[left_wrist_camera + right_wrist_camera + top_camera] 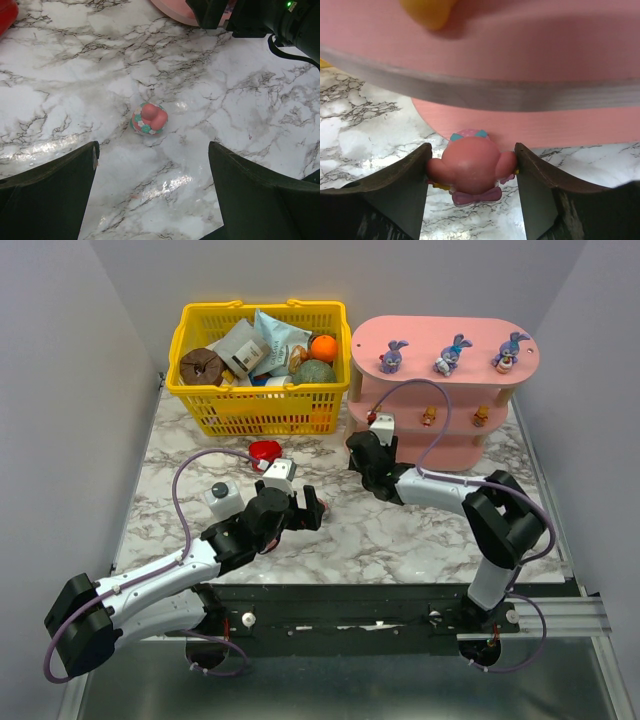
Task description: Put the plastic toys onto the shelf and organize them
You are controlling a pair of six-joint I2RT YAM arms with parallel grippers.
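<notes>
Marbled white worktop (400,540) carries the pink three-tier plastic shelf (420,340). Right jaws clench a pink-white plastic figurine (470,170) at its bottom board's edge. Left jaws hang released above another pink-white figurine (149,119) lying on the worktop.

Three purple-blue plastic bunnies (452,353) stand in a row on top of the pink three-tier shelf (420,338). A yellow plastic basket (260,410) sits beside it.

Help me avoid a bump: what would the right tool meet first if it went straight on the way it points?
Likely the shelf: its lowest board lies just ahead of the pink toy held in the right tool, though depth is hard to judge.
</notes>
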